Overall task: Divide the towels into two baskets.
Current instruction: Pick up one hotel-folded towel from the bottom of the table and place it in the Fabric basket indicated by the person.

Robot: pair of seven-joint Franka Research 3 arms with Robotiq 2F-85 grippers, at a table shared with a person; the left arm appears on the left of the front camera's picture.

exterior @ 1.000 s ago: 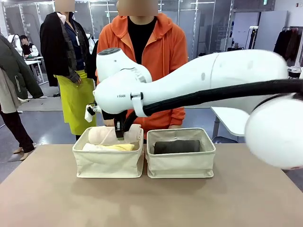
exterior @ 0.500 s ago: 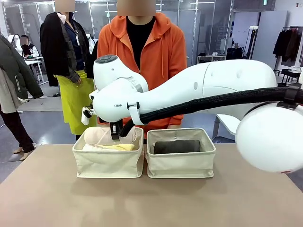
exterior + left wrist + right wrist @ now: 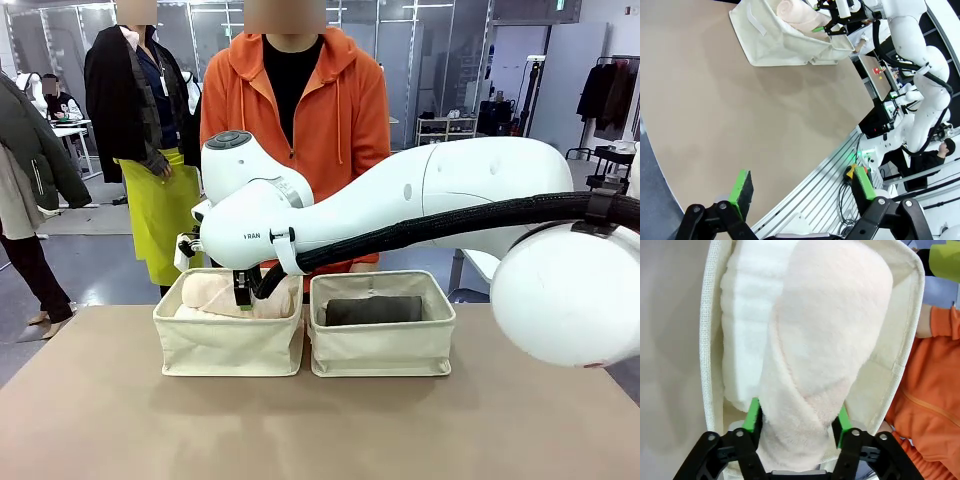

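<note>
Two baskets are standing side by side near the tabletop's far edge. The right gripper point(image 3: 796, 416) is straddling the pink towel point(image 3: 822, 355) in the left basket point(image 3: 228, 345), jaws apparently opening. The grey towel point(image 3: 373, 310) is lying in the right basket point(image 3: 381, 348). The left gripper point(image 3: 802, 190) is idling, jaws open. Sorting is apparently almost finished.
</note>
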